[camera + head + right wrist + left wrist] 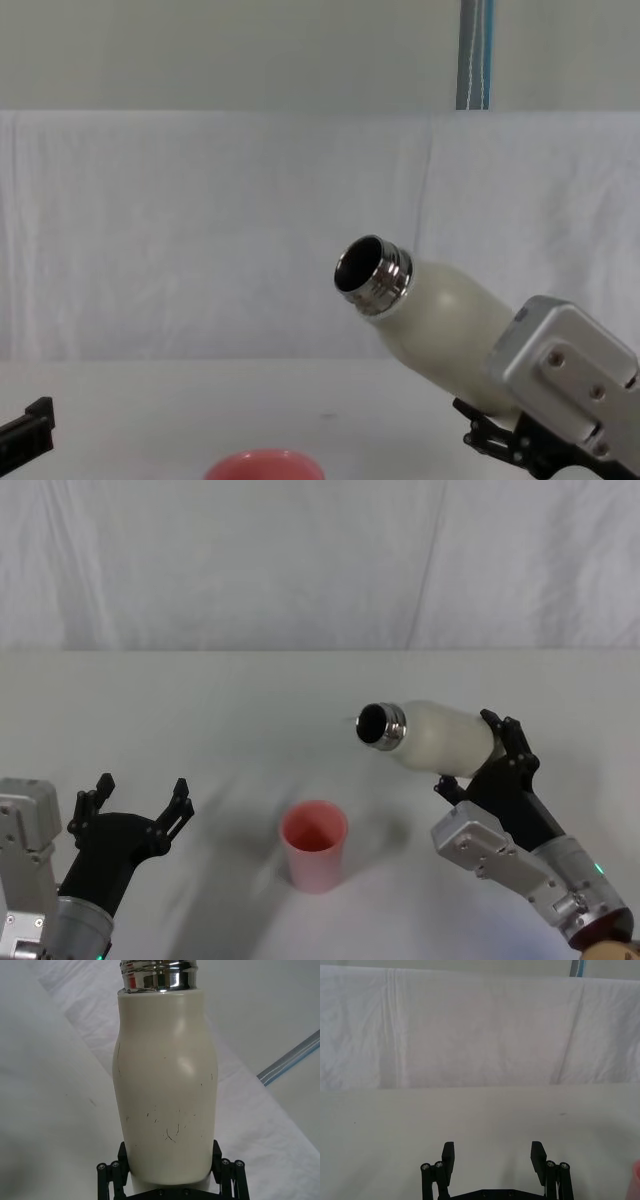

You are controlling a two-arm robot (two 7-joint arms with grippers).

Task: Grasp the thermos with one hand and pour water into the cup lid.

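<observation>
A: The right gripper point(497, 748) is clamped round the base of the thermos point(440, 737), carried tilted at three o'clock of the table point(200, 710), mouth aimed towards nine.

B: And the cup lid sits upright at six, below and short of that mouth. Tip further now and water likely lands beyond the rim.

A: The left gripper point(135, 805) waits spread wide and empty at eight.
</observation>
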